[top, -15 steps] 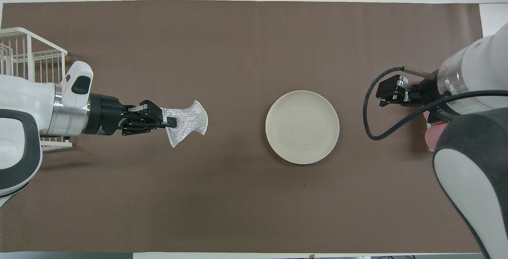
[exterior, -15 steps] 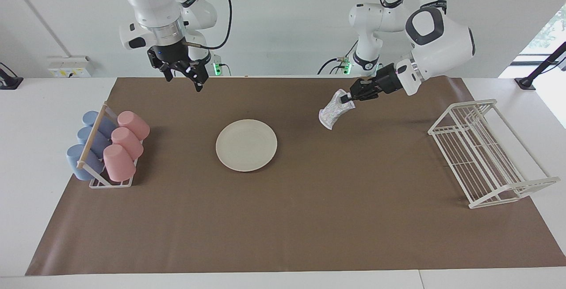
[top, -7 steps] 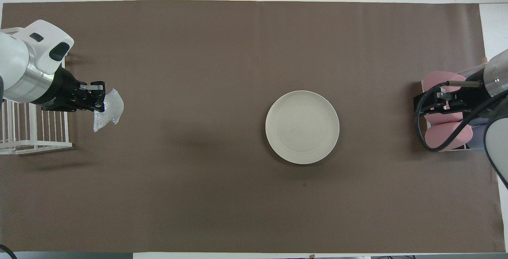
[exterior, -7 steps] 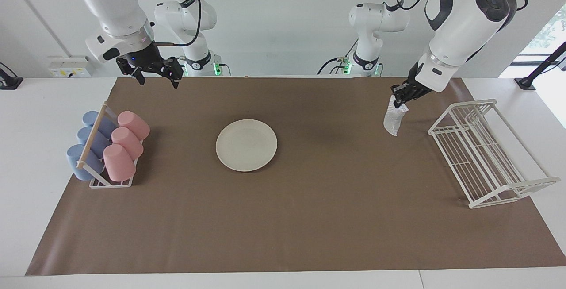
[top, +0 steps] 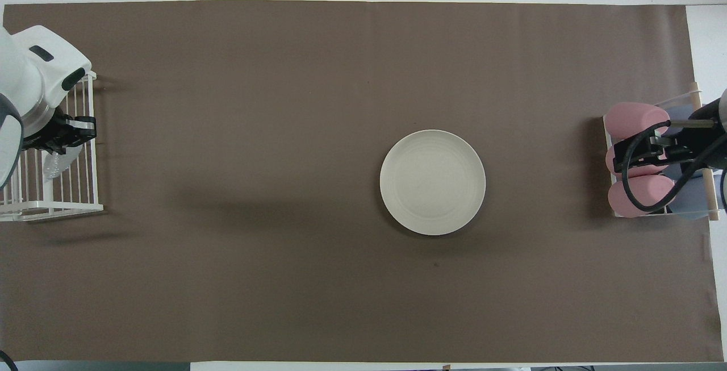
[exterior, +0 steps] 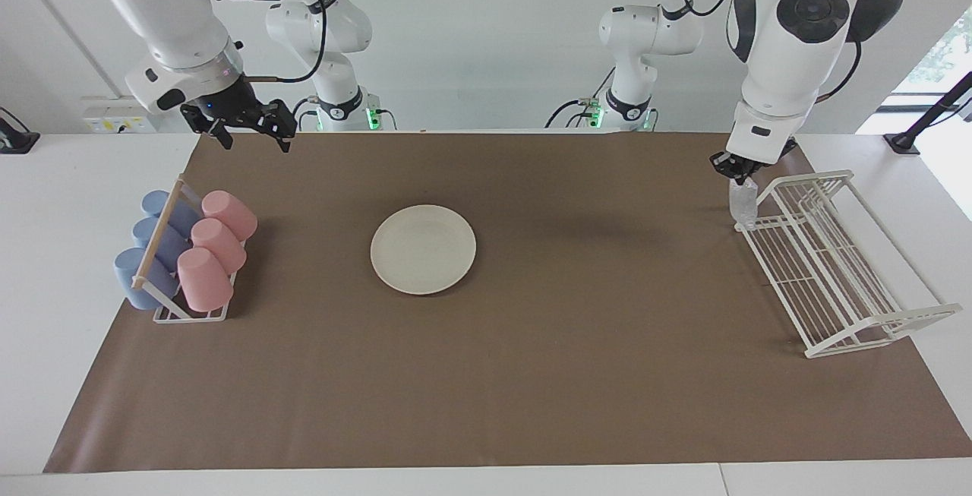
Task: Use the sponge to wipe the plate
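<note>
Here my left pincer hangs over the near corner of the wire rack, clamped on the sponge, which dangles limp from it against the rack's edge. My right pincer waits with its fingers apart over the brown mat, close to the cup holder at its end of the desk. The plate lies flat mid-mat, well apart from both, with nothing touching it.

The risk, as I judge it, is snagging: the sponge is a loose, glittery silver mesh, and its floppy tail could catch on the thin white wires if I lower or swing it here. Pinched by only one edge, it could also slip free. The plate is smooth, cream, shallow and round, so it may skate on the mat under a wipe unless it is held.
</note>
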Robot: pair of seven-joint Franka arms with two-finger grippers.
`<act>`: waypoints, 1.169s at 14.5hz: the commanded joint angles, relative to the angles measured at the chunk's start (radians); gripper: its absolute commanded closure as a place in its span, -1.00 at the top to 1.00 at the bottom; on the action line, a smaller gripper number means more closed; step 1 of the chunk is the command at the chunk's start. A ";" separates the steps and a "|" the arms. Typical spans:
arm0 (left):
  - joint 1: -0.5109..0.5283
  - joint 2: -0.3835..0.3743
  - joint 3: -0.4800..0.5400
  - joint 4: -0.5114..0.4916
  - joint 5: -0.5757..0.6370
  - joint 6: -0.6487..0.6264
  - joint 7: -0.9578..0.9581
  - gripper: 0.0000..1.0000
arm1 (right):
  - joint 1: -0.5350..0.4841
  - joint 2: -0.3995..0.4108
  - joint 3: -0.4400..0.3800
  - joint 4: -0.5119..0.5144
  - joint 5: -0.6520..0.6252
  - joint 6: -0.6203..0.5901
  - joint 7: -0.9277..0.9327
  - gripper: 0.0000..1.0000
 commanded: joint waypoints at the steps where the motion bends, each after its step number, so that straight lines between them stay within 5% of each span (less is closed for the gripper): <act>1: -0.021 0.109 0.002 0.072 0.207 -0.028 0.000 -1.00 | 0.013 0.021 -0.027 -0.005 0.032 0.034 -0.035 1.00; 4: 0.034 0.136 0.007 0.001 0.312 0.079 0.017 -1.00 | 0.004 0.024 -0.042 0.030 0.026 0.022 -0.041 1.00; 17: 0.140 0.171 0.004 -0.152 0.243 0.306 -0.182 -1.00 | 0.013 0.019 -0.059 0.026 0.029 0.098 -0.068 1.00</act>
